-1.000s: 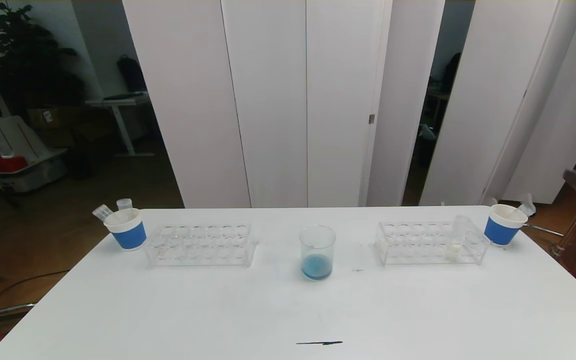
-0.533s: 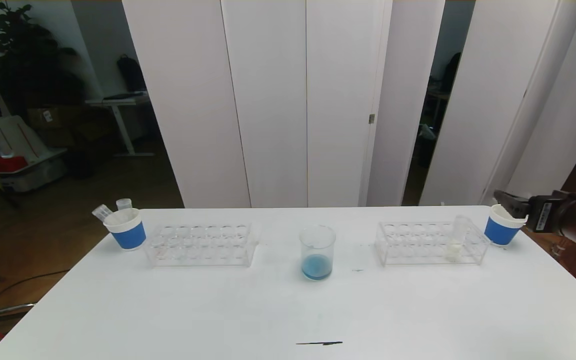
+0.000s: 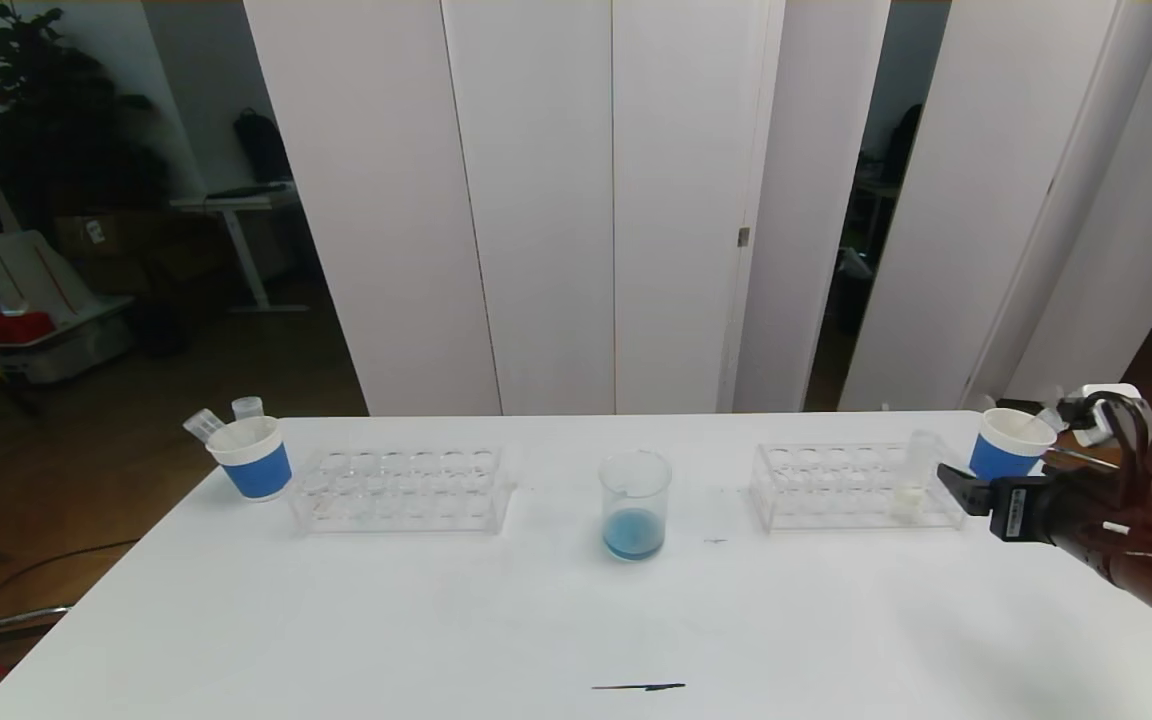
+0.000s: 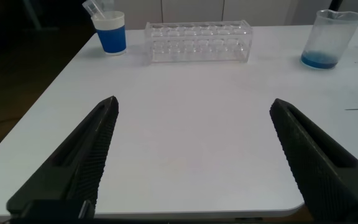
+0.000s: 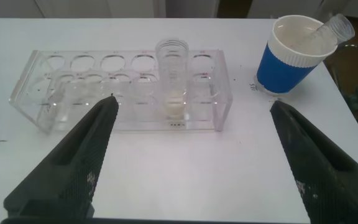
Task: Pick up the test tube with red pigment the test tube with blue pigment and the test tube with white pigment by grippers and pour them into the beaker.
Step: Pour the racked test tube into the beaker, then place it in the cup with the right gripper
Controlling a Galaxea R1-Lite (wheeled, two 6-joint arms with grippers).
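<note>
1. While my right gripper (image 5: 188, 162) hangs low over the table with its jaws wide apart and empty, my left gripper (image 4: 194, 155) waits parked, also spread.
2. Just beyond, the white-bottomed tube (image 5: 171, 78) stands upright in the clear rack (image 5: 216, 112).
3. Next I judge: reach forward, straddle it, close gently.
4. Farther left, the beaker (image 3: 634, 505) holds blue liquid.

A white surface (image 3: 436, 620) carries everything. On it, from the robot's left to right, stand a blue-banded paper cup (image 3: 254, 458) near the left edge, a clear tube rack (image 3: 401, 490) just beside it, the beaker (image 3: 634, 503) with blue liquid at its bottom in the middle, a second clear rack (image 3: 851, 487), and another blue-banded cup (image 3: 1006, 443). A thin dark streak (image 3: 638, 687) lies near the front edge
</note>
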